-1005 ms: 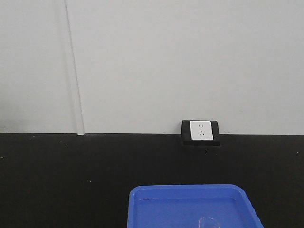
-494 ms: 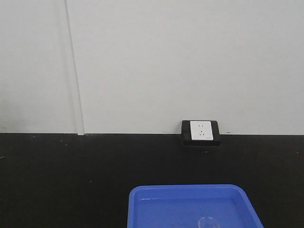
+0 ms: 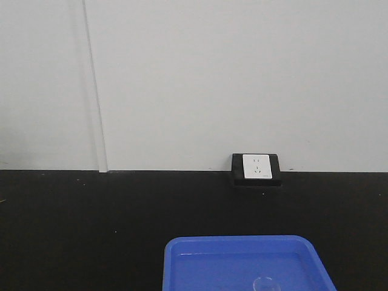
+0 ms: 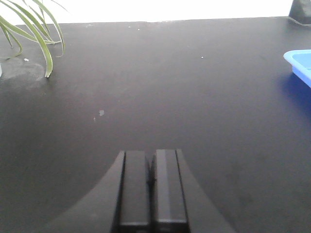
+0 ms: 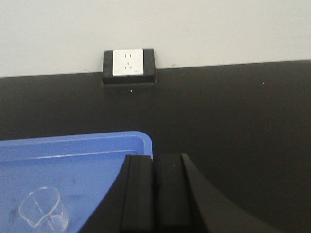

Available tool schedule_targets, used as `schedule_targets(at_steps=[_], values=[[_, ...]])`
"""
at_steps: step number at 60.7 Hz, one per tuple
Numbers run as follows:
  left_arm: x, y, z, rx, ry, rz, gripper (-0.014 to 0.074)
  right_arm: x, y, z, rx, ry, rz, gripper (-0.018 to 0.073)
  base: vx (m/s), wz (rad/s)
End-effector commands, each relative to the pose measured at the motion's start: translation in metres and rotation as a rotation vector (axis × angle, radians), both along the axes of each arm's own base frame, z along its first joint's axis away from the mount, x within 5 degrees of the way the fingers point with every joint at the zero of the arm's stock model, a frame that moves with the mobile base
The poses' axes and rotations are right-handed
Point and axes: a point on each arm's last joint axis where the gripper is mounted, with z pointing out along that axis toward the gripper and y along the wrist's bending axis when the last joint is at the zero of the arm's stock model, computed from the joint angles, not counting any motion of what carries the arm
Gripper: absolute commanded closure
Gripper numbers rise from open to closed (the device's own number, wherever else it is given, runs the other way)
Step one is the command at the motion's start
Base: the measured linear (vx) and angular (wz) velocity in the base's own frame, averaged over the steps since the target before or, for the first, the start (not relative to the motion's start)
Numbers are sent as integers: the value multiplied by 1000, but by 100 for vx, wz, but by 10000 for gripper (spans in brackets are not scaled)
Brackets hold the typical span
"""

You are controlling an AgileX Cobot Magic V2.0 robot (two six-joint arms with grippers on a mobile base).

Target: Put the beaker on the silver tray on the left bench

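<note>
The small clear glass beaker [image 5: 43, 208] stands inside a bright blue plastic tray [image 5: 97, 138], low and to the left of my right gripper [image 5: 154, 162]. That gripper is shut with nothing in it and hovers by the tray's far right corner. In the front view only the beaker's rim [image 3: 264, 283] shows at the bottom edge, inside the blue tray [image 3: 236, 241]. My left gripper [image 4: 150, 159] is shut and empty above bare black worktop, with the blue tray's corner [image 4: 299, 58] far to its right. The silver tray and the left bench are out of view.
A black socket box with a white outlet [image 3: 256, 169] sits against the white wall behind the blue tray, and the socket box [image 5: 129, 65] also shows in the right wrist view. Green plant leaves [image 4: 36, 34] hang over the worktop at the left wrist view's far left.
</note>
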Motion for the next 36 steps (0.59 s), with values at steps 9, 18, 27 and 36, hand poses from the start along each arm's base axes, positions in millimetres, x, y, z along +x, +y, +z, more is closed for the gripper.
schedule_targets(at_steps=[9,18,27,36], values=[[2,0,0,-9,-62,0,595,19,-1,6,27,-44,-9,209,0,0],[2,0,0,-9,-62,0,595,29,-1,-1,34,-35,-7,109,0,0],[2,0,0,-9,-62,0,595,38,1,-14,4,-65,21,100,0,0],[2,0,0,-9,-62,0,595,43,11,-48,-111,-54,165,103,0,0]])
